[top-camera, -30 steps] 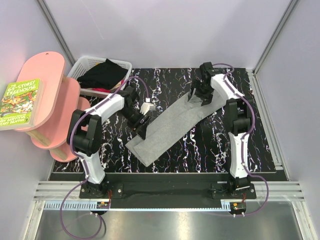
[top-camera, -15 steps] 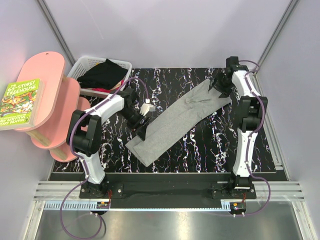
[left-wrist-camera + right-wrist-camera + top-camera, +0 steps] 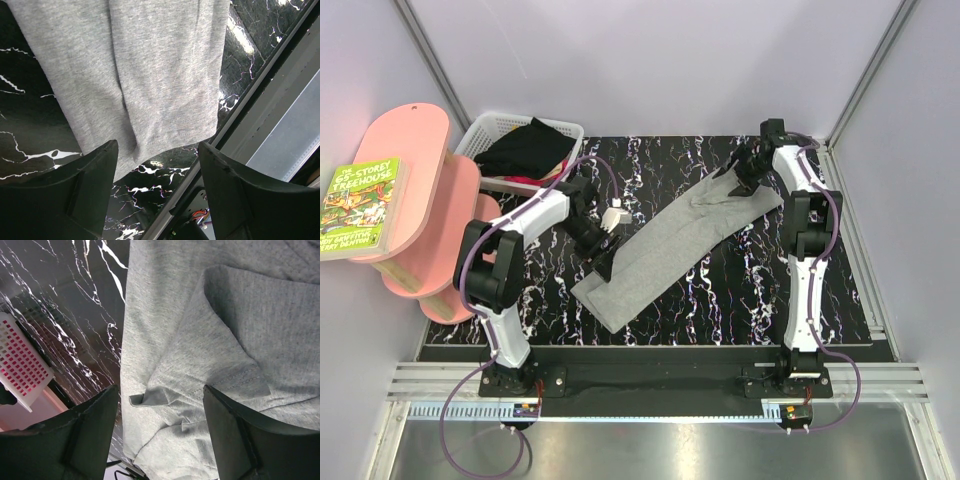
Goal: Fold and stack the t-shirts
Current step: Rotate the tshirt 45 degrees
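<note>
One grey shirt [image 3: 670,245] getting pulled out long, both my tools hanging open

I am bringing my right gripper [image 3: 748,172] back in over the far end of the strip after swinging it toward the far right corner of the table [image 3: 740,290]. A second ago that end was lying bunched, and now it is lying flatter and longer, so I am judging the lengthwise fold ready for a crosswise one. Its fingers are standing apart, gripping nothing, with a turned-over sleeve flap showing below them. My left gripper [image 3: 599,252] is hovering over the near-left end, fingers likewise apart (unmoved, as far as I can tell). The cloth is lying diagonally across the table, heather-grey and softly creased. The black shirt [image 3: 525,148] is sitting heaped in the white basket [image 3: 485,125] at the far left, not yet folded.
</note>
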Available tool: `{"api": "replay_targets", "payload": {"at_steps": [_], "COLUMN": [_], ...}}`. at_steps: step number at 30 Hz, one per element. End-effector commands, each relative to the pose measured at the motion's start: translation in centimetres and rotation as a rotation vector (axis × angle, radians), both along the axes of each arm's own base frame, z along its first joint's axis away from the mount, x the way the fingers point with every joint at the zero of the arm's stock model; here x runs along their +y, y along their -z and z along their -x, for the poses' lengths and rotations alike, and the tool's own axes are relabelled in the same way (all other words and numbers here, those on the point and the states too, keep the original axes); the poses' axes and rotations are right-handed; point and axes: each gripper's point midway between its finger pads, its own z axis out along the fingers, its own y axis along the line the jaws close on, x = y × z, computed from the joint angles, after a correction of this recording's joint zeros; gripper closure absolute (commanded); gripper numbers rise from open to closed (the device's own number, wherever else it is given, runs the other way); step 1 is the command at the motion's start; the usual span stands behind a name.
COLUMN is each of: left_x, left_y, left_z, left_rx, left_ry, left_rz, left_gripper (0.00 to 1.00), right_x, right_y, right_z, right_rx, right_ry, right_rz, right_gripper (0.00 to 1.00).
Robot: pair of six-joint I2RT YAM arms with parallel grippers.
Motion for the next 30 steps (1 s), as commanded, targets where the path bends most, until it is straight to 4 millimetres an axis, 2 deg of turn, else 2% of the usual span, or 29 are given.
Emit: {"api": "replay_targets", "payload": {"at_steps": [1, 4, 5, 6, 7, 10, 11, 13, 14, 15, 19, 22, 23, 24, 27, 28, 29, 30], "left_x": [-0.5, -0.9, -1.0, -1.2, -1.3, -1.9, -2.1, -2.4, -2.3, -2.5, -2.2, -2.4, -2.5, -2.5, -2.8, -2.7, -1.9, -1.7], "left_y": [-1.7, -2.7, -3.2, -3.5, -3.9, -4.9, -5.0, -4.4, -3.7, -3.2, -0.4, 0.0, -0.1, -0.4, -2.7, -4.4, -5.3, -6.2], "left_z": [0.0, 0.3, 0.4, 0.6, 1.0, 2.0, 2.2, 2.9, 3.2, 3.6, 3.6, 3.0, 2.8, 2.6, 1.5, 1.0, 0.0, -0.6], "left_rx": [-0.068, -0.083, -0.096, -0.1, -0.092, -0.093, -0.096, -0.088, -0.073, -0.061, -0.022, -0.018, -0.025, -0.035, -0.113, -0.167, -0.191, -0.215], "left_ry": [0.027, 0.043, 0.053, 0.067, 0.074, 0.119, 0.13, 0.167, 0.18, 0.198, 0.223, 0.219, 0.218, 0.216, 0.18, 0.161, 0.114, 0.087], "left_rz": [0.026, 0.036, 0.042, 0.046, 0.05, 0.076, 0.077, 0.057, 0.039, 0.024, -0.05, -0.061, -0.059, -0.055, 0.009, 0.038, 0.054, 0.077], "left_gripper": [0.31, 0.3, 0.3, 0.3, 0.3, 0.3, 0.3, 0.3, 0.3, 0.3, 0.3, 0.3, 0.3, 0.3, 0.3, 0.3, 0.29, 0.28], "right_x": [-0.3, -1.2, -1.2, -1.4, -2.9, -2.8, -2.7, -2.5, -2.5, -2.5, -2.4, -2.6, -2.7, -2.8, -2.6, -2.3, -1.9, -0.8], "right_y": [1.0, 3.7, 5.3, 5.8, 6.4, 8.0, 8.9, 8.1, 8.9, 7.7, 6.3, 6.0, 5.1, 4.7, 1.1, -2.3, -3.4, -4.9], "right_z": [-0.3, 0.1, 0.3, 0.2, -0.1, -0.5, -0.5, -1.9, -1.9, -3.1, -5.3, -7.2, -7.9, -8.3, -9.5, -10.0, -10.0, -9.9], "right_rx": [-0.002, 0.036, 0.066, 0.068, 0.075, 0.093, 0.101, 0.056, 0.066, 0.023, -0.063, -0.143, -0.182, -0.207, -0.313, -0.383, -0.404, -0.441], "right_ry": [0.016, 0.013, 0.011, 0.011, 0.03, 0.017, 0.01, -0.005, -0.01, -0.016, -0.039, -0.047, -0.051, -0.055, -0.074, -0.084, -0.091, -0.124], "right_rz": [0.02, 0.072, 0.081, 0.091, 0.094, 0.066, 0.061, 0.046, 0.042, 0.028, -0.041, -0.075, -0.083, -0.085, -0.064, -0.051, -0.032, -0.006], "right_gripper": [0.25, 0.25, 0.24, 0.24, 0.25, 0.25, 0.25, 0.25, 0.25, 0.24, 0.25, 0.25, 0.24, 0.23, 0.17, 0.14, 0.11, 0.02]}}
